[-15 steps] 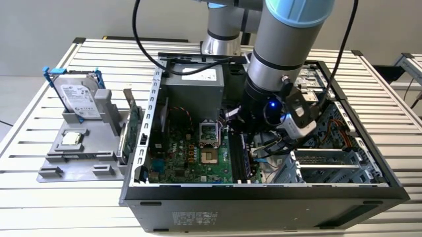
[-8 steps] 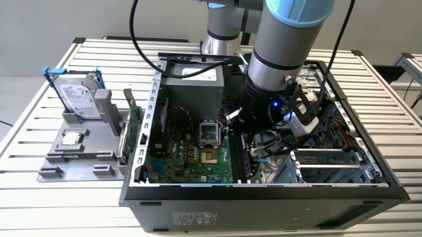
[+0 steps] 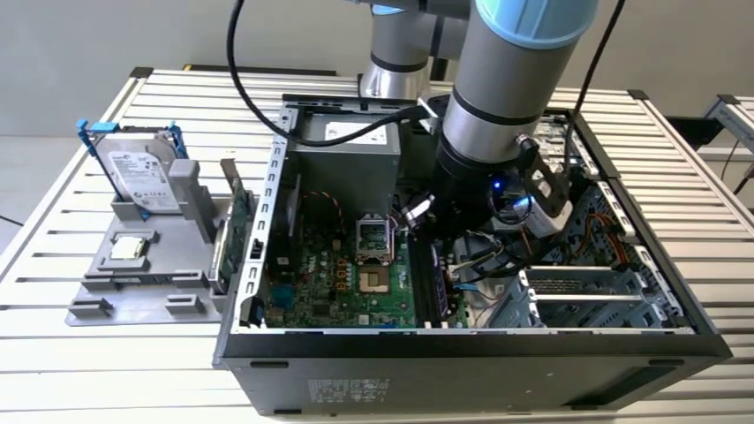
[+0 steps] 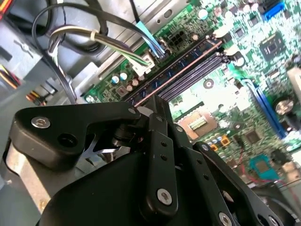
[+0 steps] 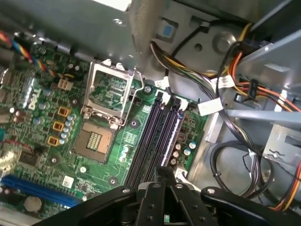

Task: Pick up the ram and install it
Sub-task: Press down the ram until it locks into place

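Note:
The ram (image 5: 175,134) stands edge-on in the outermost of the dark memory slots (image 5: 157,136) on the green motherboard (image 5: 108,165), its bluish face toward the cable side. In the second wrist view the ram (image 4: 188,63) shows as a long thin strip with a coppery edge running along the slots. My gripper (image 5: 162,173) sits right over one end of the stick, black fingers drawn close on it, as the second wrist view also shows of the gripper (image 4: 157,104). In the exterior view my arm (image 3: 483,159) reaches down into the open computer case (image 3: 471,340).
An open processor socket (image 5: 107,94) lies beside the slots. Bundled cables (image 5: 225,94) and a metal drive cage crowd the other side. Outside the case, at the exterior view's left, a grey tray (image 3: 141,291) carries a silver hard drive (image 3: 144,177) and a green card (image 3: 238,221).

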Controlling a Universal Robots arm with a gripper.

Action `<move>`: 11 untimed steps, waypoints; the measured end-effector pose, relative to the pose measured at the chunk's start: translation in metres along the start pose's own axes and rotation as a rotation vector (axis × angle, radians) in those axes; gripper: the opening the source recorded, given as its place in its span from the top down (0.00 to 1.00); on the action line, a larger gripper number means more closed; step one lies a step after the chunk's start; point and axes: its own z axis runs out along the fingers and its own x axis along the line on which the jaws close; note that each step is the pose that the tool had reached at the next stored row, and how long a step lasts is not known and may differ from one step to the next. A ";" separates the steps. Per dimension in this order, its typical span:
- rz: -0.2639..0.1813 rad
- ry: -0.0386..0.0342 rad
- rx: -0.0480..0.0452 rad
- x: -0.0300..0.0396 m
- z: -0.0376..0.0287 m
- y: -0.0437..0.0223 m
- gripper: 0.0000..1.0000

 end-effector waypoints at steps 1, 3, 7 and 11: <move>-0.018 0.0004 -0.0002 0.0000 0.0000 0.0000 1.00; -0.053 0.0012 -0.0006 0.0000 0.0000 0.0001 1.00; -0.126 0.0027 -0.0013 -0.0001 0.0000 0.0002 1.00; -0.199 0.0043 -0.0022 -0.0001 0.0000 0.0002 1.00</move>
